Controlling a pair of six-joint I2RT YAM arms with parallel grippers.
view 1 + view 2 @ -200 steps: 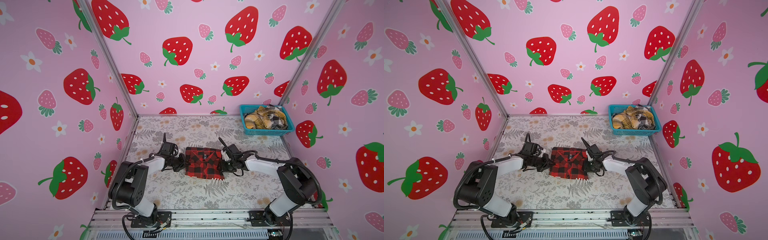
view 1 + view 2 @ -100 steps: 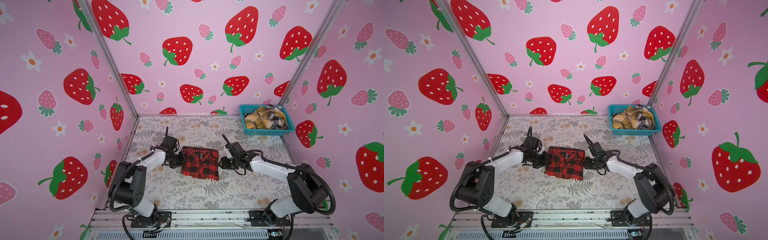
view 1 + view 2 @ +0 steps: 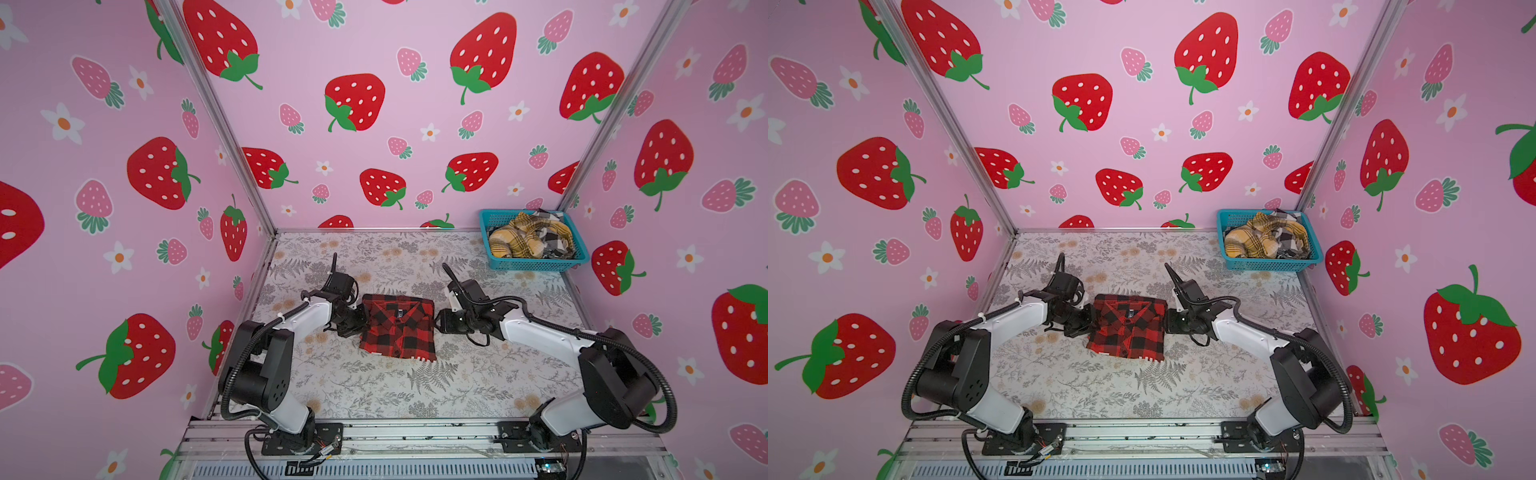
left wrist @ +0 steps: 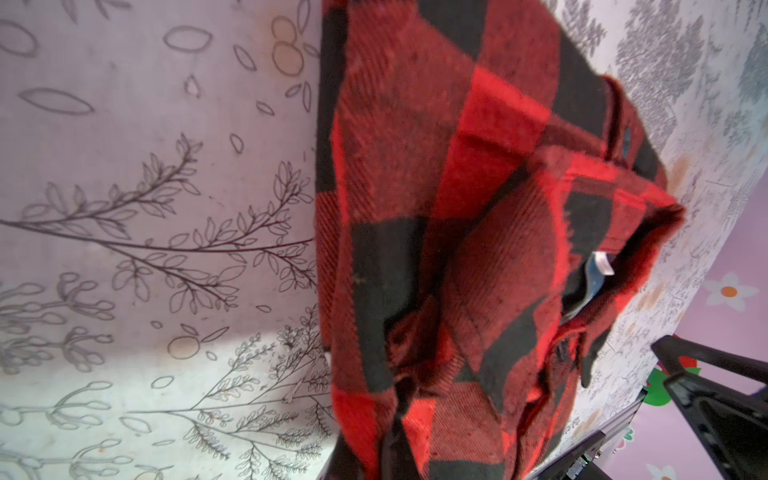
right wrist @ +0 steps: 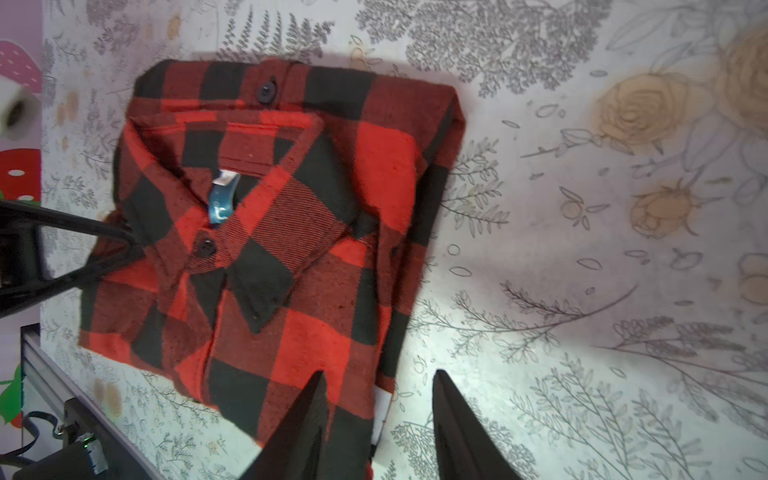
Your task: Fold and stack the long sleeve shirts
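- Red-and-black check shirt [image 3: 399, 326], folded to a rectangle with the collar showing, lying flat on the floral table cover [image 3: 374, 386].
- Blue neck label [image 5: 222, 203] with a small white tab inside the collar; writing too blurred to read.
- At the shirt's left edge: left gripper [image 3: 360, 320], pinched shut on the cloth.
- At the shirt's right edge: right gripper [image 5: 378, 376], jaws partly apart, gripping nothing.
- Well behind the shirt, to its right: blue basket [image 3: 536, 264] holding crumpled yellow and black-and-white plaid garments [image 3: 523, 241].

Bright, even light; soft close-up wrist blur
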